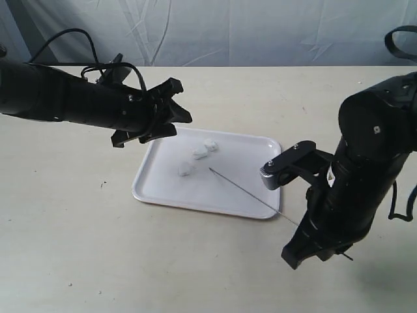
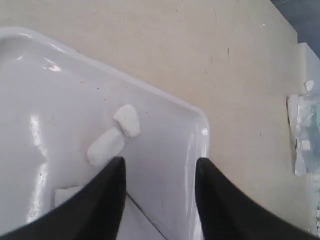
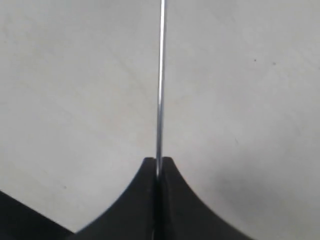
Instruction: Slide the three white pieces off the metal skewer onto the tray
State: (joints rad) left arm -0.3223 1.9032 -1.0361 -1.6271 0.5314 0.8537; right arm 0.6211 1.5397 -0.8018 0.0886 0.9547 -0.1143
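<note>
Nearest, the right gripper (image 3: 158, 162) is clenched on the metal skewer (image 1: 244, 190) near one end. The bare rod runs straight out from the jaws, slanting away leftward over the tray (image 1: 195, 201). Its tip is near the three white pieces (image 1: 200, 154), which lie loose on the tray. Beyond, the left gripper (image 2: 160, 161) hangs spread and empty.
</note>
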